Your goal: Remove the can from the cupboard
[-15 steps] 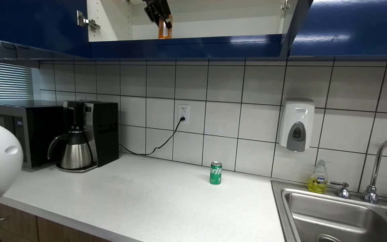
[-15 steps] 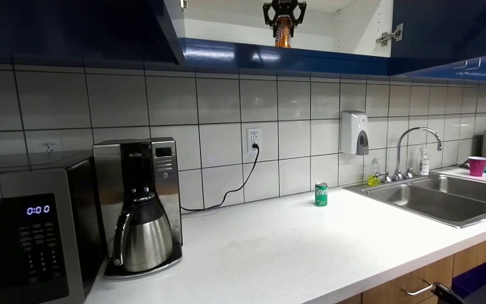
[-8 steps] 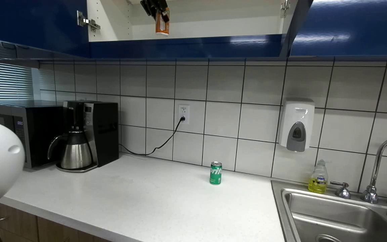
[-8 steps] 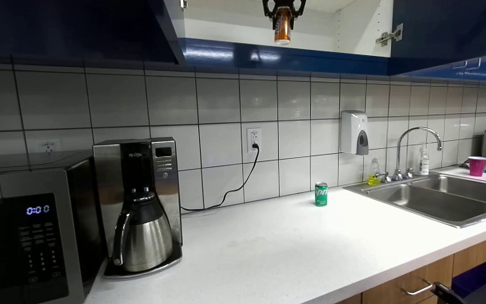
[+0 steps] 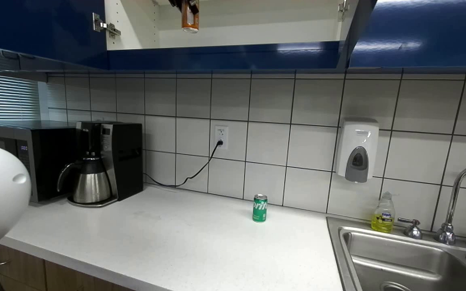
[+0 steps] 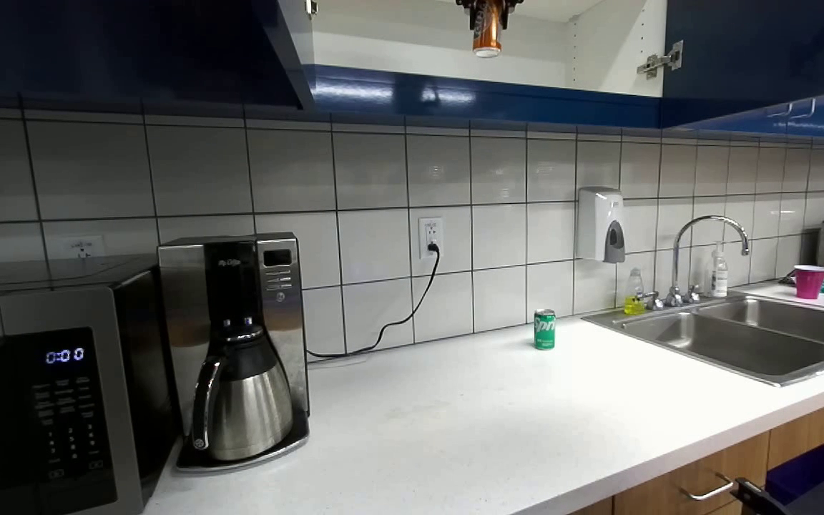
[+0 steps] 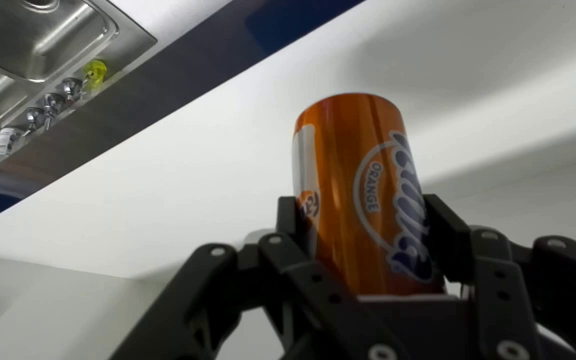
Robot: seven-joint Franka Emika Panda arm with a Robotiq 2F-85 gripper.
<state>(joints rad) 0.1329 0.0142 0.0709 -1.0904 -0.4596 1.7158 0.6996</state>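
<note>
The orange can (image 7: pixel 355 150) fills the middle of the wrist view, and my gripper (image 7: pixel 360 205) is shut on its two sides. In both exterior views the can (image 5: pixel 190 22) (image 6: pixel 487 39) hangs roughly upright, with its base raised above the cupboard's front bottom edge. Its upper part is hidden by the gripper (image 5: pixel 184 5) (image 6: pixel 489 8) and the frame's top edge. The cupboard (image 5: pixel 225 58) (image 6: pixel 483 96) has a blue front edge, a pale interior and open doors. I cannot tell exactly how far the can is past the front edge.
A green can (image 5: pixel 259 208) stands on the white counter (image 5: pixel 176 242) below. A coffee maker (image 6: pixel 240 343) and microwave (image 6: pixel 61 386) stand at one end, a sink (image 5: pixel 399 250) at the other. Open blue doors (image 5: pixel 39 28) (image 6: pixel 762 57) flank the cupboard opening.
The can has been lifted off the cupboard floor and has risen with my gripper. In one exterior view it also shifted a little left. The gripper stays shut on it.
</note>
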